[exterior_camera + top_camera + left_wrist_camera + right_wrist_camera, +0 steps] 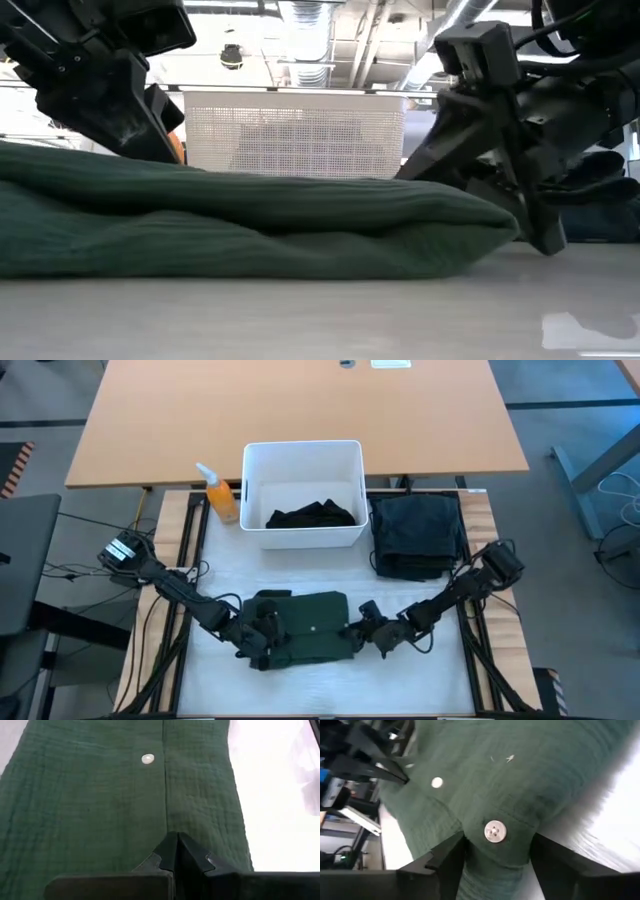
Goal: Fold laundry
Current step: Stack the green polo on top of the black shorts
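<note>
The green shirt (312,622) lies folded on the near counter (330,685). My right fingers (497,857) stand open around its right edge, probably not yet gripping; my left fingers (176,851) are closed on top. I should pinch all layers together before lifting.

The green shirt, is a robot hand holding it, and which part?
Nothing grips it. The right gripper is open, its fingers either side of the green shirt's buttoned edge. The left gripper is shut, tips pointing down at the cloth, pinching nothing.
</note>
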### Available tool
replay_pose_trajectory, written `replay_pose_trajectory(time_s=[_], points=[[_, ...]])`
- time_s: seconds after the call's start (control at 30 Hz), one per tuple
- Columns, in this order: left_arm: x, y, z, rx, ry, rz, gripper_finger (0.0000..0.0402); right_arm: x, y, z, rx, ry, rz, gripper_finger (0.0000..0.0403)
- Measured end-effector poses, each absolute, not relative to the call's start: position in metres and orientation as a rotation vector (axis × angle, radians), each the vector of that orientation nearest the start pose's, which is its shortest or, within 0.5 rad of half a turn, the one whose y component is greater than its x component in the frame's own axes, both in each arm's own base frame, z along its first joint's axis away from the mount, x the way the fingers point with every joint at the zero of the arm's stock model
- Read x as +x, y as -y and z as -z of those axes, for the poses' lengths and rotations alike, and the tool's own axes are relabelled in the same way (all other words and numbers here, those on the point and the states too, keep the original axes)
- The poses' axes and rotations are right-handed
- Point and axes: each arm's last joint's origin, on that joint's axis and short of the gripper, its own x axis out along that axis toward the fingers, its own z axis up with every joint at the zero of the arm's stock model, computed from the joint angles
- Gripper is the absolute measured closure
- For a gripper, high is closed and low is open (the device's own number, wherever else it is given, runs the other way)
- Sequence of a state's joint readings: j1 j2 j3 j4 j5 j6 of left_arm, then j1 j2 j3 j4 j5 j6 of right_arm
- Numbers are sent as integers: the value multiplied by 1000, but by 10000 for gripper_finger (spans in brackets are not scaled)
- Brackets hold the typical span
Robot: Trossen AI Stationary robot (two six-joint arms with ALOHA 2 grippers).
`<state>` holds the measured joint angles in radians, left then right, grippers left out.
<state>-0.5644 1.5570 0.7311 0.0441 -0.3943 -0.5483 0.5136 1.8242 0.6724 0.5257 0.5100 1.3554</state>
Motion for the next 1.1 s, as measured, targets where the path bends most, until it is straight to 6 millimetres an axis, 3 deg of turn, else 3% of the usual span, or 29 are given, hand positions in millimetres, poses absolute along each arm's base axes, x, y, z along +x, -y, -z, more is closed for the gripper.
replay_pose_trajectory(time_s=[0.1,0.27,0.4,0.53,0.7,0.83,0.97,1.1], points=[[253,148,-161,-182,-724,-31,402,286,-142,-108,970,-429,327,225],[252,147,-160,-185,-737,-36,402,288,-137,-122,876,-430,276,371],[252,147,-159,-184,-745,-30,402,287,-132,-148,903,-465,153,369],[251,148,-162,-194,-754,12,402,278,-128,-168,937,-682,3,368],[251,151,-174,-206,-710,108,402,254,-132,-174,995,-1026,41,370],[254,157,-185,-201,-608,194,402,246,-141,-180,1008,-1074,46,365],[256,159,-190,-166,-550,227,402,244,-150,-193,915,-1110,11,371],[259,156,-190,-156,-547,217,402,245,-157,-229,715,-1179,-37,371]])
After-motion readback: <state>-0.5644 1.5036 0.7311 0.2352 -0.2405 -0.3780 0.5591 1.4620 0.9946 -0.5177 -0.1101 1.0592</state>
